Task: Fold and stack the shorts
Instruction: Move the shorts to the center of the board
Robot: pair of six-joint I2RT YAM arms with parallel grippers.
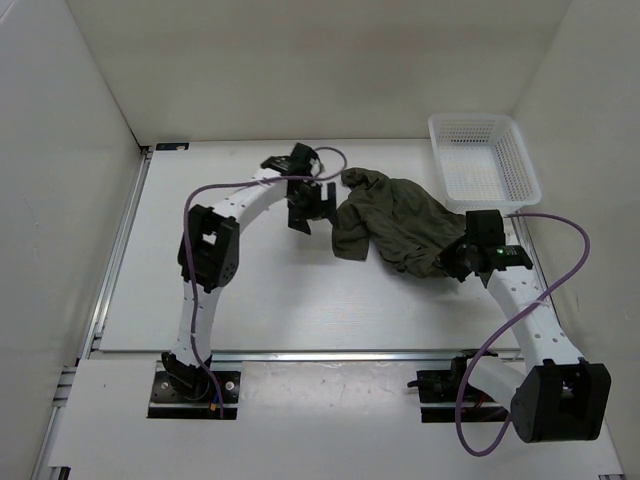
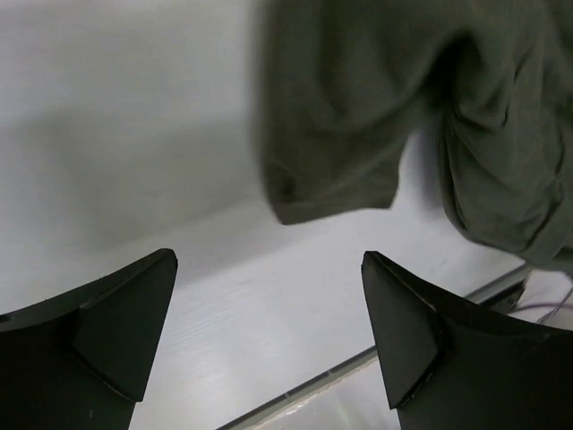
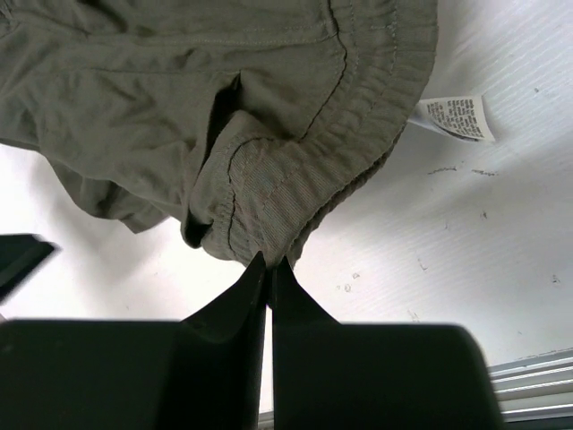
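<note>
Shorts (image 1: pixel 395 222) lie crumpled on the surface (image 1: pixel 250 290) between the 2 arms. Right gripper (image 3: pixel 269 262) is clamped on the waistband edge; left gripper (image 2: pixel 269 269), spread wide, faces a free leg hem just ahead.

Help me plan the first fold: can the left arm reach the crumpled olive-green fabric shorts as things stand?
Probably yes. The open left gripper hovers just short of the hem of the olive-green fabric shorts, with only bare white table between.
</note>
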